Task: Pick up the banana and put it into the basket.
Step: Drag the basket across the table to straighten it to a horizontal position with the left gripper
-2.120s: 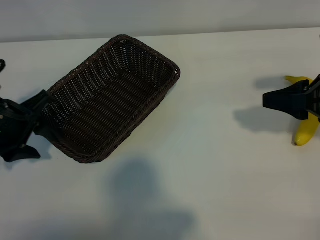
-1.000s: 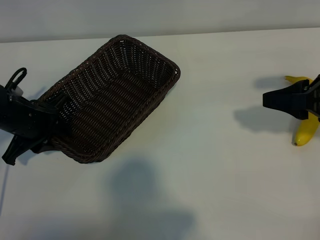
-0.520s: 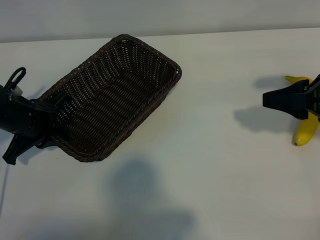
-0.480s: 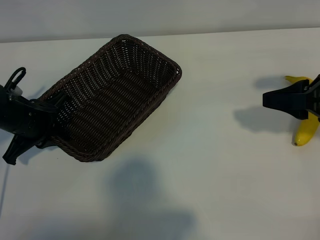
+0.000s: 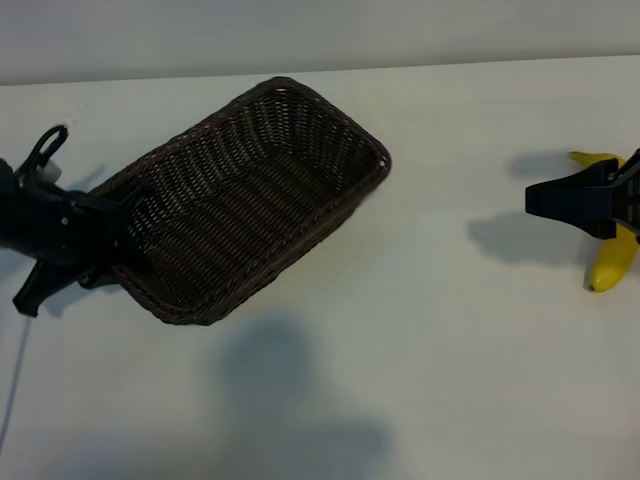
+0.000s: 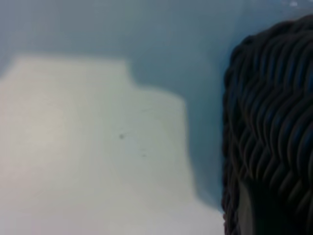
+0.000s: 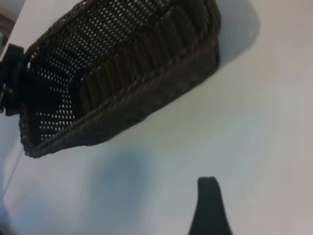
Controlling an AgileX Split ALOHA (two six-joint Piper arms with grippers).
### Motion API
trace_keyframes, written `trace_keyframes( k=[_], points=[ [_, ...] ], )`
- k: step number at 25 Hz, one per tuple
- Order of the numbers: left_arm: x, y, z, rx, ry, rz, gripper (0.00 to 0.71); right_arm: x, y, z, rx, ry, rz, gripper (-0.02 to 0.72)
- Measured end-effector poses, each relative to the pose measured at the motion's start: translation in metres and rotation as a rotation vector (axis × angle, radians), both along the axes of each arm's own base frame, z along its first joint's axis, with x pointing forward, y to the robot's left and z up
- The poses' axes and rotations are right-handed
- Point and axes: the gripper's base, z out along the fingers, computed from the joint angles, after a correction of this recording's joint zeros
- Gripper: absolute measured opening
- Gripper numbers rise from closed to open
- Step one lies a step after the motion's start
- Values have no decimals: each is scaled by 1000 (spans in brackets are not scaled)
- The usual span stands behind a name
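The dark brown wicker basket lies slanted at the table's left half, empty. My left gripper is shut on the rim of its near-left end; the left wrist view shows the weave right against one finger. The yellow banana lies at the far right edge, partly covered by my right gripper, which hovers above it, open and holding nothing. The right wrist view looks across the table at the basket, with one of its own fingertips showing.
The white table stretches bare between the basket and the banana. A soft round shadow falls on the near middle. A grey wall runs along the far edge.
The basket has slid to the right and turned a little, carried by the left gripper, which closed on its rim. The right gripper and the banana have not moved.
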Motion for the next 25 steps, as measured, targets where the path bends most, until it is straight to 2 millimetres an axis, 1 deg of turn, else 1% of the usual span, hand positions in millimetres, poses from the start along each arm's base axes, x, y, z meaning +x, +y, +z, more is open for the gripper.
trace_keyframes(
  k=[2, 6, 13, 17, 20, 22, 25],
  points=[
    [7, -1, 7, -5, -18, -36, 155, 0, 0, 0, 0, 0, 0, 521],
    [21, -4, 28, -14, -73, -150, 154, 0, 0, 0, 0, 0, 0, 521],
    [38, -8, 62, -23, -128, -365, 154, 0, 0, 0, 0, 0, 0, 522],
    [49, -10, 68, -43, -89, -494, 154, 0, 0, 0, 0, 0, 0, 522],
    [61, -16, 66, -59, -54, -592, 154, 0, 0, 0, 1, 1, -1, 522],
    [67, -24, 66, -59, -50, -649, 154, 0, 0, 0, 1, 1, -1, 522],
    [77, -43, 65, -49, -58, -725, 154, 0, 0, 0, 1, 1, -1, 522]
  ],
)
